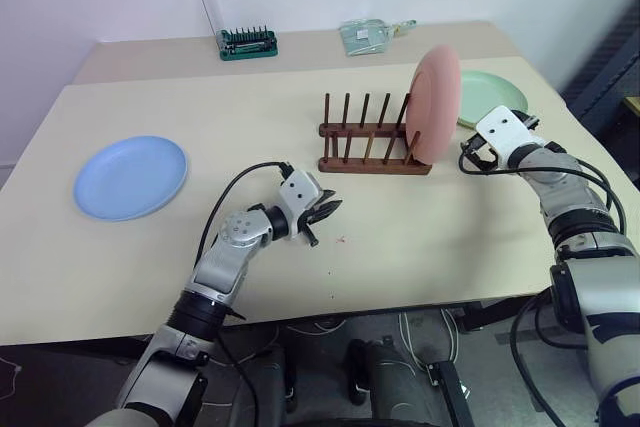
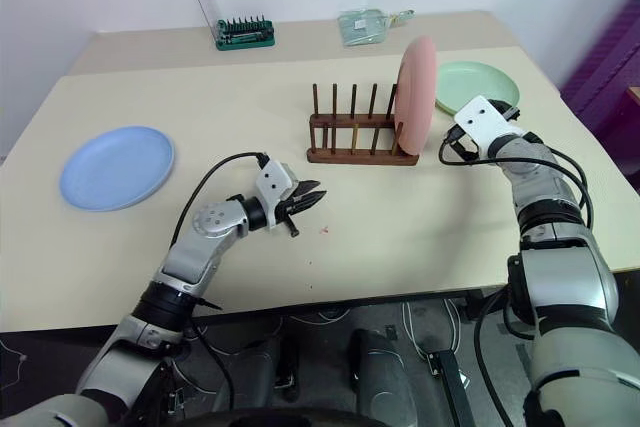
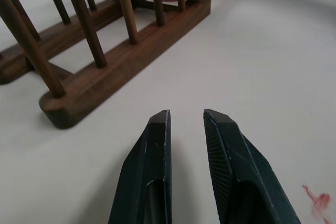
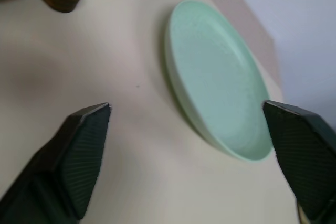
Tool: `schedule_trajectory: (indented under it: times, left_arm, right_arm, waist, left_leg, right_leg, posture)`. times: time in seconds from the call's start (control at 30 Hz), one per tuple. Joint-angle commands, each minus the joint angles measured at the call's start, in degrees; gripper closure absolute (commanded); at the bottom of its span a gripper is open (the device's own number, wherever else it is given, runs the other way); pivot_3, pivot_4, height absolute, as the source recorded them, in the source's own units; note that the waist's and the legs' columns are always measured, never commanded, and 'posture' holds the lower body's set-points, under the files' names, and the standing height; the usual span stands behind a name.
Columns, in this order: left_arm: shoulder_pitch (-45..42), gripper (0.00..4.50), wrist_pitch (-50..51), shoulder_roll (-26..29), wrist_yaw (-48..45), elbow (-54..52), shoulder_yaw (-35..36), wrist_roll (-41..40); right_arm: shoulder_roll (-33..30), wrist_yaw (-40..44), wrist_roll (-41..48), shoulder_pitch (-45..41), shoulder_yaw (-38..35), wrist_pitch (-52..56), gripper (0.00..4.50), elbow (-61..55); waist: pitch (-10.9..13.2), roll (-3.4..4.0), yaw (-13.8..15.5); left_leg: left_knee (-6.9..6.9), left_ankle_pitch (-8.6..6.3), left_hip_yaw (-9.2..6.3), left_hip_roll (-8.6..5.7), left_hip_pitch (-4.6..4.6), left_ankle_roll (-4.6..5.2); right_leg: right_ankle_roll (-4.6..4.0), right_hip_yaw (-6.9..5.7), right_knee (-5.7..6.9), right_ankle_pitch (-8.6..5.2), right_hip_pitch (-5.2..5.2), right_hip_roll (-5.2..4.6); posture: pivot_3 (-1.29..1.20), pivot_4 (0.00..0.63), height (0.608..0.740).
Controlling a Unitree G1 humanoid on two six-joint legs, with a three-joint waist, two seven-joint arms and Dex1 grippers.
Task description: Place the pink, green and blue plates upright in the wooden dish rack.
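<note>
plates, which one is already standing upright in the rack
The pink plate, standing on edge at the right end of the wooden dish rack. The green plate and the blue plate both lie flat on the table.

1. Plates: three in all. One pink plate [image 1: 437, 103], one green plate [image 1: 491, 98], one blue plate [image 1: 131, 176].
2. Wooden dish rack [image 1: 368, 145]: one, with two base rails. Five pegs count along the near rail; the far row is partly hidden by the pink plate, so no sure count there.
3. Green bit holder [image 1: 248, 43]: one, at the back of the counter [image 1: 420, 237].
4. Clear packet [image 1: 365, 36]: one, also at the back; contents too small to tell.
5. Robot tools: two, a left tool [image 1: 327, 214] and a right tool [image 4: 189, 129], two black fingers each.
6. Counter: one.
</note>
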Motion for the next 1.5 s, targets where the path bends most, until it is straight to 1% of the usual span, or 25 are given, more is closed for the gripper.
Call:
schedule_trajectory:
  times: [0.03, 0.57, 0.77, 0.83, 0.93, 1.0, 1.1, 1.27, 1.37, 1.4, 1.47, 1.5]
  left_arm:
    - [-0.53, 3.54, -0.87, 0.01, 0.15, -0.89, 0.58, 0.04]
    - [0.68, 3.54, -0.25, 0.43, 0.01, -2.34, 0.09, 0.25]
    - [0.73, 3.54, -0.19, 0.64, -0.36, -2.32, 0.05, 0.16]
    - [0.71, 3.54, -0.17, 0.63, -0.43, -2.32, 0.02, 0.15]
    - [0.77, 3.54, -0.07, 0.46, -0.36, -2.46, -0.11, 0.17]
    - [0.93, 3.54, -0.09, 0.48, -0.4, -2.54, -0.17, 0.17]
    - [1.17, 3.54, -0.04, 0.35, -0.4, -2.56, -0.28, 0.11]
    - [1.2, 3.54, -0.26, 0.18, -0.84, -2.39, -0.86, 0.24]
    - [0.47, 3.54, -0.51, 0.24, -0.87, -1.67, -0.77, 0.24]
    - [0.36, 3.54, -0.52, 0.28, -0.86, -1.58, -0.67, 0.19]
    - [0.44, 3.54, -0.52, 0.41, -0.9, -1.67, -0.59, 0.16]
    - [0.54, 3.54, -0.57, 0.45, -0.9, -1.73, -0.63, 0.21]
  right_arm:
    - [-0.6, -1.22, -0.66, -1.37, 0.24, -1.2, 0.06, 0.17]
    - [-0.66, -1.45, -0.59, 0.27, 0.31, -2.2, 0.06, -0.41]
    - [-1.95, 0.47, -0.5, 1.79, 0.39, -2.93, 0.06, -1.7]
    - [-3.01, 1.58, -1.59, 2.71, 1.42, -3.71, 0.06, -2.68]
    - [-4.7, 5.45, -1.99, 4.75, 2.32, -4.22, 0.06, -4.67]
    - [-5.54, 9.2, -0.23, 6.31, 1.54, -3.42, 0.06, -6.99]
    - [-6.38, 10.99, 0.55, 7.7, 0.92, -2.36, 0.06, -9.31]
    - [-6.07, 12.44, 0.92, 7.33, 0.59, 0.59, 0.06, -8.21]
    - [-5.52, 17.94, 3.22, 6.48, -0.3, 4.15, 0.06, -7.67]
    - [-5.37, 20.15, 4.46, 6.24, -0.93, 6.01, 0.3, -7.96]
    - [-5.13, 24.31, 6.92, 6.06, -2.2, 9.54, 0.94, -8.99]
    - [-5.17, 25.97, 7.68, 6.19, -2.54, 10.67, 1.48, -9.69]
  waist:
    - [0.0, 0.0, -0.02]
    - [0.0, 0.0, -0.02]
    - [0.0, 0.0, -0.03]
    - [0.0, 0.0, 0.01]
    - [0.0, 0.0, -0.03]
    - [0.0, 0.0, -0.03]
    - [0.0, 0.0, -0.07]
    - [0.0, 0.0, -0.02]
    - [0.0, 0.0, 0.07]
    - [0.0, 0.0, 0.06]
    - [0.0, 0.0, 0.07]
    - [0.0, 0.0, 0.06]
  left_leg:
    - [0.0, 0.0, 0.02, 0.0, 0.0, 0.0]
    - [0.0, 0.01, 0.06, 0.0, 0.01, -0.01]
    - [0.0, 0.01, 0.07, 0.0, 0.01, -0.01]
    - [0.0, 0.01, 0.07, 0.0, 0.01, -0.01]
    - [0.0, 0.01, 0.06, 0.0, 0.02, -0.01]
    - [0.0, 0.01, 0.06, 0.0, 0.04, -0.01]
    - [-0.01, 0.01, 0.02, 0.01, 0.06, -0.01]
    - [-0.01, 0.01, 0.01, 0.01, 0.11, -0.01]
    - [0.0, 0.01, 0.0, 0.01, 0.18, -0.01]
    - [0.0, 0.0, -0.01, 0.01, 0.2, -0.01]
    - [-0.01, 0.0, -0.02, 0.02, 0.23, -0.01]
    - [-0.01, 0.0, -0.03, 0.02, 0.24, -0.01]
  right_leg:
    - [0.0, 0.0, 0.0, 0.0, 0.0, 0.0]
    - [0.0, 0.0, 0.01, 0.0, 0.0, 0.0]
    - [0.0, 0.01, 0.01, 0.0, 0.0, 0.0]
    - [0.0, 0.01, 0.01, 0.0, 0.01, 0.0]
    - [0.0, 0.02, 0.01, 0.0, 0.0, 0.0]
    - [0.01, 0.02, 0.01, 0.0, 0.01, 0.0]
    - [0.01, 0.02, 0.01, -0.01, 0.04, 0.01]
    - [0.01, 0.03, 0.02, -0.01, 0.06, 0.01]
    - [0.01, 0.03, 0.01, -0.01, 0.17, 0.01]
    - [0.01, 0.03, 0.01, -0.01, 0.19, 0.01]
    - [0.01, 0.03, 0.0, -0.01, 0.22, 0.01]
    - [0.01, 0.03, 0.0, -0.01, 0.23, 0.01]
  posture:
    - [0.0, 0.15, 0.73]
    - [0.0, 0.15, 0.73]
    - [0.0, 0.15, 0.73]
    - [0.0, 0.15, 0.73]
    - [0.0, 0.15, 0.73]
    - [0.0, 0.15, 0.73]
    - [0.0, 0.15, 0.73]
    - [0.0, 0.15, 0.73]
    - [0.0, 0.15, 0.73]
    - [0.0, 0.15, 0.73]
    - [0.0, 0.15, 0.73]
    - [0.0, 0.15, 0.73]
